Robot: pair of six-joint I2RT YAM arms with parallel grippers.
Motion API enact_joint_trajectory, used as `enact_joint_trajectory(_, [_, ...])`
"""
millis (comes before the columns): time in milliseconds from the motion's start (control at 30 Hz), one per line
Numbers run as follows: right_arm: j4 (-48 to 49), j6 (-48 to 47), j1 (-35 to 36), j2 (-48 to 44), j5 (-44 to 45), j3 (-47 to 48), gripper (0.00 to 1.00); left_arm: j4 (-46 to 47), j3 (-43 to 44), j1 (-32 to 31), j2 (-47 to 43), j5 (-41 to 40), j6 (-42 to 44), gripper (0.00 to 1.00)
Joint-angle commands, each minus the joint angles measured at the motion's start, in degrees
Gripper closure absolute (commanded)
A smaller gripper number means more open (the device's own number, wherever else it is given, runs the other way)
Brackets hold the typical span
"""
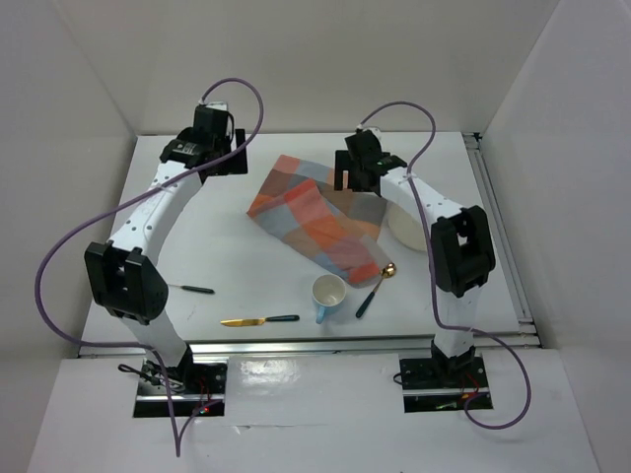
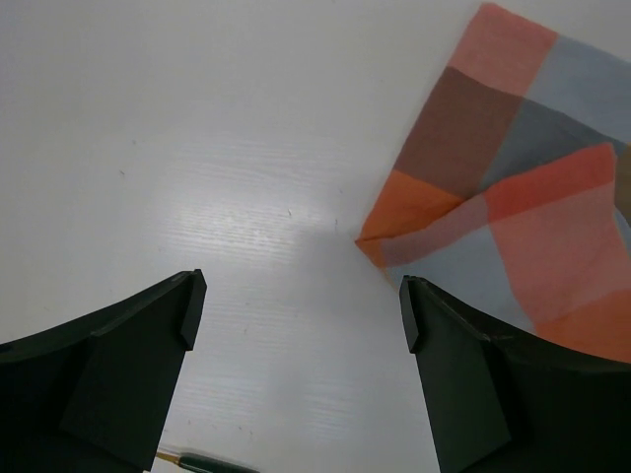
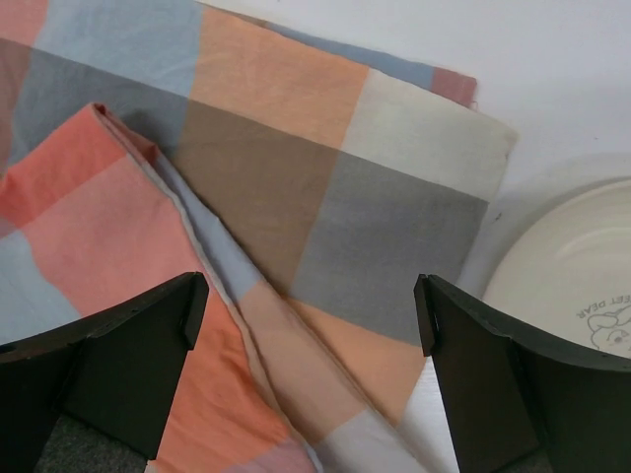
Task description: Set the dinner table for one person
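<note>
The dinner table [image 1: 212, 241] is a large white top with metal rails. A folded orange, blue and grey checked mat [image 1: 315, 212] lies crumpled at its middle. My left gripper [image 1: 235, 163] is open and empty over bare table [image 2: 197, 148], just left of the mat's corner [image 2: 513, 187]. My right gripper [image 1: 353, 179] is open and empty, hovering over the mat's right part [image 3: 296, 197]. A white plate [image 1: 406, 235] lies right of the mat, partly under the right arm, and its rim shows in the right wrist view [image 3: 572, 276].
A blue cup [image 1: 329, 294] stands near the front. A gold spoon with a dark handle [image 1: 375, 286] lies beside it. A gold knife [image 1: 258, 320] lies at the front edge, and a thin dark-handled utensil [image 1: 192, 289] lies to the left. White walls enclose the table.
</note>
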Motion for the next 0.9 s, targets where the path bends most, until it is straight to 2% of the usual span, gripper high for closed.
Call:
enact_joint_trajectory(0, [3.9,-0.3,0.2,-5.4,-2.0,-0.1,0.00,-4.1,3.0,-0.5,0.3,4.6,-3.3,0.00])
enact_joint_trajectory(267, [-1.5,1.0,0.2,-2.5,-6.1,7.6,0.00,-2.1,1.7,-0.5,0.2,10.5,-3.9,0.03])
enact_joint_trajectory(333, [-1.5,1.4,0.7,-1.7,-7.3,8.1,0.05,-2.1,1.7,-0.5,0.2,10.5,-4.4,0.03])
enact_joint_trajectory(433, [-7.9,6.6,0.7,2.1,-7.2,14.8,0.19,-3.5,2.5,0.6,0.9,12.4,-5.7,0.04])
enact_joint_trajectory(467, [-9.2,6.6,0.2,3.3,-10.4,16.5,0.22,-3.5,3.1,0.6,0.9,13.0,-5.7,0.06])
enact_joint_trajectory(533, [-12.9,9.9,0.2,7.7,-11.0,22.0,0.28,-4.2,3.1,2.1,1.4,15.3,-6.5,0.06])
enact_joint_trajectory(667, [-17.4,14.7,0.8,15.7,-13.1,30.9,0.33,-4.2,1.2,3.4,0.9,17.8,-7.0,0.07])
enact_joint_trajectory(867, [-14.0,15.1,2.1,24.9,-15.7,38.2,0.33,-4.2,0.1,3.9,0.9,20.5,-7.0,0.07])
